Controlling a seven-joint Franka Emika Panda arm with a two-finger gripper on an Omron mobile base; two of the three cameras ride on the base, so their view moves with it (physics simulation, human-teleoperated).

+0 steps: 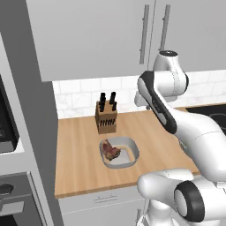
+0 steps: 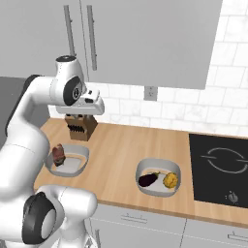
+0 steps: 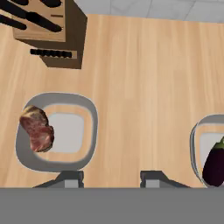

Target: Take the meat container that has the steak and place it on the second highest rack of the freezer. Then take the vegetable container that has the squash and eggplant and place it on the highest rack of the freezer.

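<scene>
Right now I'm on the first step, reaching for the meat tray [image 3: 56,132]: my claw [image 3: 111,178] hangs partly open and empty above the bare tabletop [image 3: 144,87]. Next it must shift sideways over the tray's rim and drop. Farther off, the steak [image 3: 37,128] lies at the tray's edge, near the knife block [image 3: 52,33].
</scene>
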